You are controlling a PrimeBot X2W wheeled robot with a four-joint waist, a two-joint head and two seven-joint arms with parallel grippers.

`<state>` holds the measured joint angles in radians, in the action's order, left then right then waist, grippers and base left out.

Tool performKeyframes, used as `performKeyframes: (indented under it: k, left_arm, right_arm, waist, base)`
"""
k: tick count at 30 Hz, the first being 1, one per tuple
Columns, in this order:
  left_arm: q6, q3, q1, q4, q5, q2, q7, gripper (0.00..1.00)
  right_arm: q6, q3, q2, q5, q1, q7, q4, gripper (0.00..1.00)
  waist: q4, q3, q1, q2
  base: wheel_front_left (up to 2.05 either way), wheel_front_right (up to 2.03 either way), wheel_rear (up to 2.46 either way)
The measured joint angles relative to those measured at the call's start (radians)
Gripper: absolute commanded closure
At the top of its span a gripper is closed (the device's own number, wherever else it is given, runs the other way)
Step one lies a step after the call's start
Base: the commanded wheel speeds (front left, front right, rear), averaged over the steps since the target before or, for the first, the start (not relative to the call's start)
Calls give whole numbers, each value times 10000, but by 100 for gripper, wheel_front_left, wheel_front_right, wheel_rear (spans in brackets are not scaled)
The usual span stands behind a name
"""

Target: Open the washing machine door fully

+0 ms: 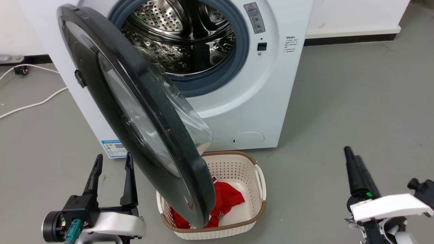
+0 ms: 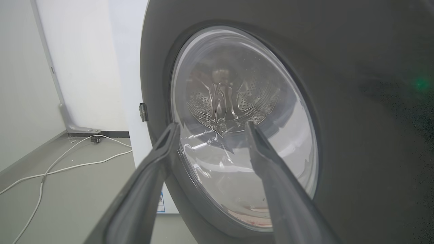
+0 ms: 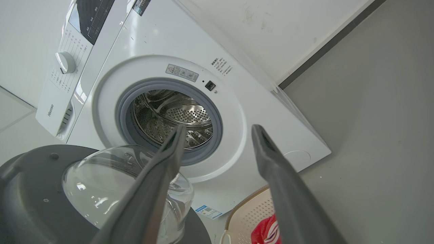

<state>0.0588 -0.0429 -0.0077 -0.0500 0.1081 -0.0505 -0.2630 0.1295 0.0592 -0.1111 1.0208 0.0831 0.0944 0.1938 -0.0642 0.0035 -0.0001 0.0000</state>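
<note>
**Door Halfway Through Its Swing, Left Arm Closest**

The washing machine door [image 1: 135, 112] hangs roughly half open and shows almost edge-on from the head. Its line runs from the hinge side at the upper left of the washing machine [image 1: 257, 101] down to a free edge above the basket [image 1: 261, 189], which holds a red cloth [image 1: 230, 200] and sits on the floor. Your left pincer [image 1: 113, 157] sits just beside the door's outer face, on its left, spread and holding nothing. Its wrist camera looks straight at the round glass between the two fingers. Your right pincer [image 1: 351, 154] waits well apart on the right, on the bowl side, also spread and empty, facing the bare drum [image 1: 183, 34]. The rest of the swing appears to go toward your left. That makes the left arm the nearer one, though it stands on the side the door must travel into. You could hook the free rim from there, or push the inner face with the right arm. The left forearm lies low, fingers aimed up toward the machine
</note>
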Motion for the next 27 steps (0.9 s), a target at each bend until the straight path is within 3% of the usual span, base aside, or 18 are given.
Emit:
performKeyframes:
  k: [5,11,20,24,27]
  left_arm:
    - [-2,-77,13,44,-71,2,0,0]
    - [-17,-173,36,86,-71,2,0,0]
    - [-15,-259,20,123,-73,2,0,0]
    - [-15,-270,13,148,-100,0,0,0]
    - [-15,-267,13,150,-109,0,0,0]
  right_arm:
    - [0,-500,171,-1902,-124,1051,-52,0]
    - [12,-1419,282,-4876,-182,1521,-932,0]
    - [13,-1260,474,-9584,-593,1494,-2917,0]
    - [15,-1060,545,-10679,-951,1335,-3114,0]
    - [15,-1001,575,-10822,-1173,1319,-2694,0]
  waist:
    - [-120,-24,0,0]
    - [-175,-37,1,0]
    - [-181,12,1,0]
    - [-178,23,0,0]
    - [-177,27,0,0]
  base:
    - [0,0,0]
    - [0,0,0]
    - [0,0,0]
    - [0,0,0]
    - [0,0,0]
